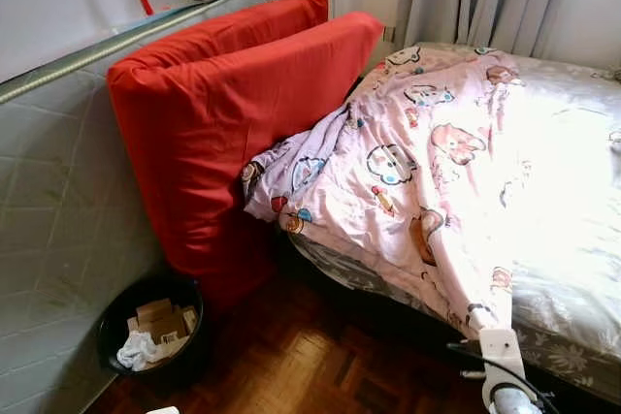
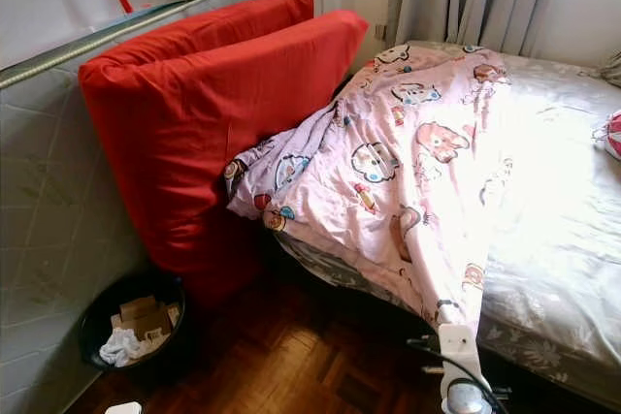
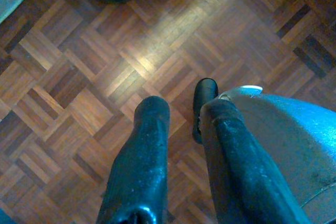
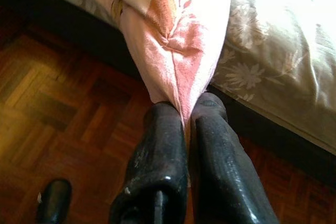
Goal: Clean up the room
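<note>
Left eye view: a pink cartoon-print blanket (image 1: pixel 408 157) was spread over the bed (image 1: pixel 572 269), one corner drawn down over the near edge. That corner was met by the right arm (image 1: pixel 505 375), raised from low at the bed's side. Two red cushions (image 1: pixel 233 113) were stood upright against a quilted mattress (image 1: pixel 58 230) by the wall. A black bin (image 1: pixel 150 334) with cardboard and crumpled paper sat on the parquet floor (image 1: pixel 301 356) beside them.

Right eye view: same scene; the blanket corner was seen pulled taut to the right wrist.

Left wrist view: the left gripper (image 3: pixel 181 111) was pointed at a slant down at the parquet, arm hung idle, fingers (image 3: pixel 149 129) slightly apart and nothing held.

Right wrist view: the right gripper (image 4: pixel 186 116) was aimed down at the bed edge, its fingers (image 4: pixel 160 140) pressed together on the blanket's pink corner, fabric pinched between them.
</note>
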You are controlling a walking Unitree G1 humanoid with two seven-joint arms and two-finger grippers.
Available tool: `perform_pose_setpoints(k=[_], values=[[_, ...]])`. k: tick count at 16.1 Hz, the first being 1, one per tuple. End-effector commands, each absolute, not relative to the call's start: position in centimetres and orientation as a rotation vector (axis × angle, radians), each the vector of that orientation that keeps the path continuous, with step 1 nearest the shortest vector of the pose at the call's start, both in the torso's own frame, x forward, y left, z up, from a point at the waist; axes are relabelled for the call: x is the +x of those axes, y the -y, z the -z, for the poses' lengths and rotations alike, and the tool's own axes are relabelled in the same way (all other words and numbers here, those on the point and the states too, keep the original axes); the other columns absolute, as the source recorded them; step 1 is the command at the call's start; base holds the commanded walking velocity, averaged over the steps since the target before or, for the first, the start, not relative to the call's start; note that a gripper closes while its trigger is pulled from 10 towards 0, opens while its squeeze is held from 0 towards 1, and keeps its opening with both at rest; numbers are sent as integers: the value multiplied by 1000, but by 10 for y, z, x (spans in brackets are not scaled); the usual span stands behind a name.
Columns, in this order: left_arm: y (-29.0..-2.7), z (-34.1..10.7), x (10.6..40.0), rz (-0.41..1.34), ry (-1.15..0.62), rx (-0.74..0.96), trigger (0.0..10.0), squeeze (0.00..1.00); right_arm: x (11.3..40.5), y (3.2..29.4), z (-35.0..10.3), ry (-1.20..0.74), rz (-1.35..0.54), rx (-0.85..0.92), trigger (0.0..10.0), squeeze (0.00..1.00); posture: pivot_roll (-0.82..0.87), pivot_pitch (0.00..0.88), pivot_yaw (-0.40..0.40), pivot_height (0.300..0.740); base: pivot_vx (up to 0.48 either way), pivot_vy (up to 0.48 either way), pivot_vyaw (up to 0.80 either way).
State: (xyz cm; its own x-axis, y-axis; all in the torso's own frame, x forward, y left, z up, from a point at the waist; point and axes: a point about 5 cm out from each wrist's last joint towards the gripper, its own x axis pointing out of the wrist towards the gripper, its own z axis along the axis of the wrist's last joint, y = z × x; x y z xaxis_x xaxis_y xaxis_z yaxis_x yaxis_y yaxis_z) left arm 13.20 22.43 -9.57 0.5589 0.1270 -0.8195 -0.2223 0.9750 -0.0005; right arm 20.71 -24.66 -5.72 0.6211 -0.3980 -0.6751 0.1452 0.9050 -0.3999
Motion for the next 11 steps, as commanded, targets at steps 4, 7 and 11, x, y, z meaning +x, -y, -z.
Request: perform_pose_setpoints(k=[4,7,11], values=[[-227,97,127,-206,-979,-92,10000,0,189,246,68,-937,299,-364,10000,0,72,0,39,740,0,0,0],[-228,97,127,-207,-979,-90,10000,0,184,250,70,-955,318,-374,10000,0,72,0,41,740,0,0,0],[-228,97,127,-208,-979,-89,10000,0,185,252,69,-947,327,-362,10000,0,71,0,42,740,0,0,0]])
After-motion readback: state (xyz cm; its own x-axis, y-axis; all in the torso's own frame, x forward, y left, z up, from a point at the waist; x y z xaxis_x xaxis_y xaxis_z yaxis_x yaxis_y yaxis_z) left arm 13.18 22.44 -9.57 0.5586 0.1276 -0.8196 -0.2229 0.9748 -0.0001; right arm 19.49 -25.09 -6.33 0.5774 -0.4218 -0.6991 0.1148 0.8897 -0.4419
